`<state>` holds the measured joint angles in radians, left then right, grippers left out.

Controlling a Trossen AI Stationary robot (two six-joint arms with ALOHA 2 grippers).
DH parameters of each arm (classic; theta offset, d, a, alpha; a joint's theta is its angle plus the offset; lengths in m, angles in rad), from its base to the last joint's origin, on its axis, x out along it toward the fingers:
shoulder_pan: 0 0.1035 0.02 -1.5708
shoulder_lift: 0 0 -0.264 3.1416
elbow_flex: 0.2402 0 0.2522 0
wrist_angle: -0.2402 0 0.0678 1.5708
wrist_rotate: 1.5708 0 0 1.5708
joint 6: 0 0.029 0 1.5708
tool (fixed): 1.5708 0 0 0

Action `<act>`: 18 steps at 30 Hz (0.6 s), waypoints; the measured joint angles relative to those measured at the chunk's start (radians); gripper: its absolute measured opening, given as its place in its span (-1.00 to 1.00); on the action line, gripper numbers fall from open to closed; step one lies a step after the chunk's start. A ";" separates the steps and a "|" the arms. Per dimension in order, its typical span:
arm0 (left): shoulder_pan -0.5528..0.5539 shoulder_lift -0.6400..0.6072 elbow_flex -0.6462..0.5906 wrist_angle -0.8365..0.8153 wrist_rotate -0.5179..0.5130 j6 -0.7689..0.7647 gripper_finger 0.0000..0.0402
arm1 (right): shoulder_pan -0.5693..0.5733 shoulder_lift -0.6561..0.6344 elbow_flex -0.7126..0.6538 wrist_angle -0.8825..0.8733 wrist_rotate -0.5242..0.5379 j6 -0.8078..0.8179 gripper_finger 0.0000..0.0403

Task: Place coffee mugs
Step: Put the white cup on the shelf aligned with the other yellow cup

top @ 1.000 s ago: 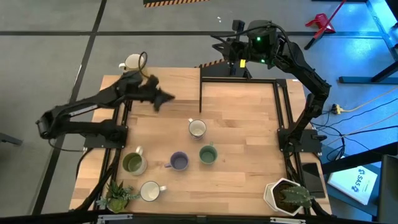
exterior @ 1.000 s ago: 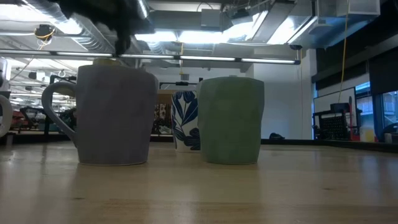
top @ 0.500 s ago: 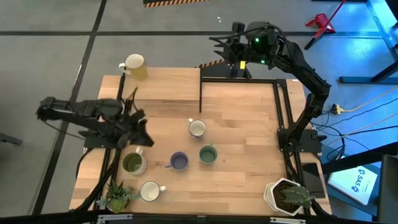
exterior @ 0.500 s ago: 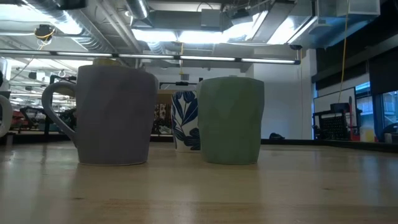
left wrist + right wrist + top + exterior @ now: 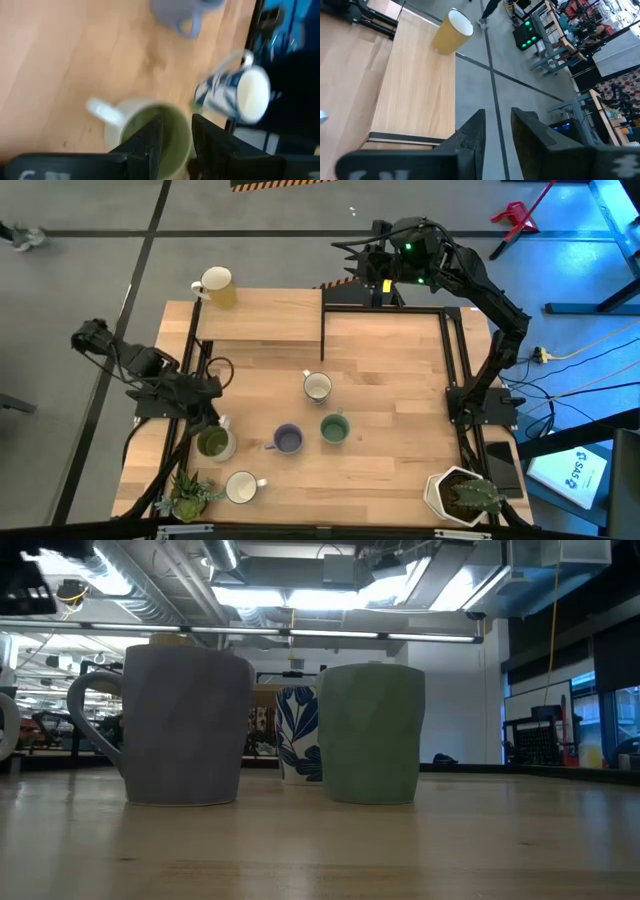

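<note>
Six mugs stand on their bases on the wooden table. In the high view they are the pale yellow mug [image 5: 215,285] at the far left corner, the cream patterned mug [image 5: 317,387], the purple-blue mug [image 5: 288,440], the sage green mug [image 5: 334,428], the olive green mug [image 5: 213,442] and the white mug [image 5: 242,487]. My left gripper [image 5: 206,418] is open just over the olive green mug [image 5: 172,117], toward its far side, and its view is blurred. My right gripper [image 5: 345,252] is open and waits beyond the table's far edge, looking toward the yellow mug [image 5: 451,31].
A small green plant [image 5: 190,495] stands at the near left corner and a white pot with a plant [image 5: 463,495] at the near right. A black frame [image 5: 445,350] runs along the table's right and far sides. The low view shows the purple-blue mug [image 5: 180,725] and the sage mug [image 5: 372,733].
My left arm has folded back. Its gripper has swung from the far left part of the table, near the yellow mug, toward the near edge, and has come down over the olive green mug. The arm has moved to the top left corner of the low view. No mug has moved.
</note>
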<state>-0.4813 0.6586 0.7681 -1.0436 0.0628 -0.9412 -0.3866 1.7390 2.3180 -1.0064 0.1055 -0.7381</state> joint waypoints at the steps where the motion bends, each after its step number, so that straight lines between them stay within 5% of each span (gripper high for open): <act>1: -0.015 0.000 0.000 -0.017 0.002 -0.003 -0.50 | 0.000 0.000 0.000 0.000 0.000 0.000 -0.58; 13: -0.150 0.010 -0.027 -0.076 -0.098 -0.057 -0.49 | 0.000 0.000 0.000 0.000 0.000 0.025 -0.58; 18: -0.172 0.037 -0.119 -0.063 -0.116 -0.193 -0.42 | 0.000 0.000 0.000 0.000 0.000 0.034 -0.58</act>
<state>-0.6533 0.6952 0.6489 -1.1068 -0.0537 -1.1345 -0.3866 1.7390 2.3180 -1.0063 0.1053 -0.7041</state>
